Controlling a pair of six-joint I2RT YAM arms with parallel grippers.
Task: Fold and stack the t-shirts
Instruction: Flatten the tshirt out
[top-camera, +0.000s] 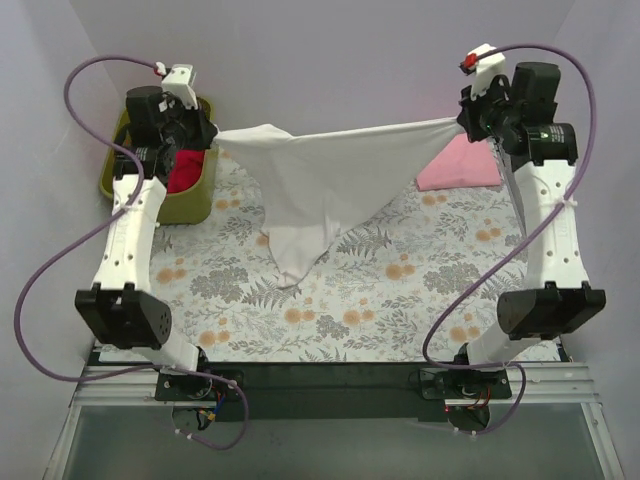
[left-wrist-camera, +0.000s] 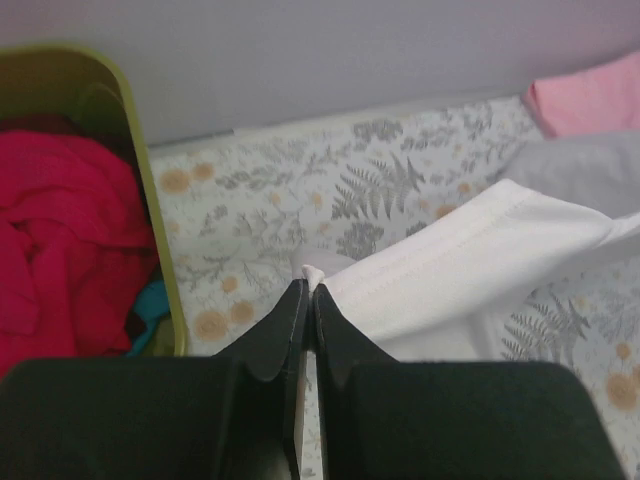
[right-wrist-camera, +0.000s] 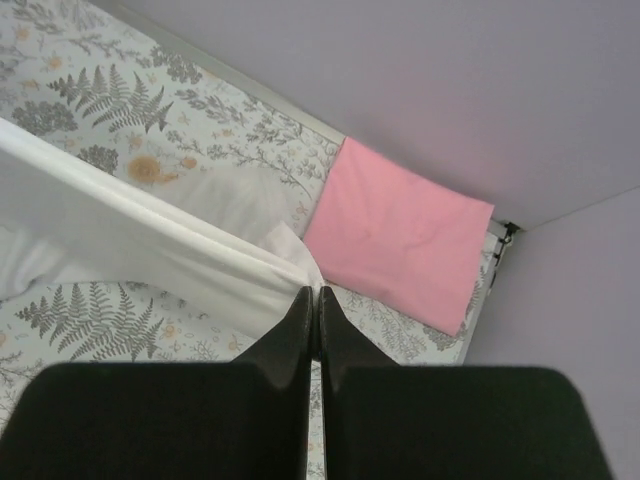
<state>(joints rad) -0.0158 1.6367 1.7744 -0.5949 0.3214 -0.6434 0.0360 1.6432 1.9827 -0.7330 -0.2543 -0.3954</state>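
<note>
Hanging between two grippers, one white t-shirt (top-camera: 320, 180) is seen from the top view. Its long axis is stretched left to right over the floral sheet (top-camera: 400, 290), and the slack sags toward the bases. The left gripper (top-camera: 210, 133) and right gripper (top-camera: 462, 120) are each clamped on an upper corner, so neither is nearer.

Left wrist: the jaws are pinched on the hem and the cloth runs off rightward. Red t-shirts (left-wrist-camera: 60, 230) are crumpled in the olive tub (left-wrist-camera: 150, 200); their number cannot be counted.

Right wrist: the jaws are closed on the hem and the cloth runs leftward. One pink t-shirt (right-wrist-camera: 400, 230) lies folded just beyond.

1 white t-shirt (top-camera: 330, 170), 1 pink t-shirt (top-camera: 458, 165)
</note>
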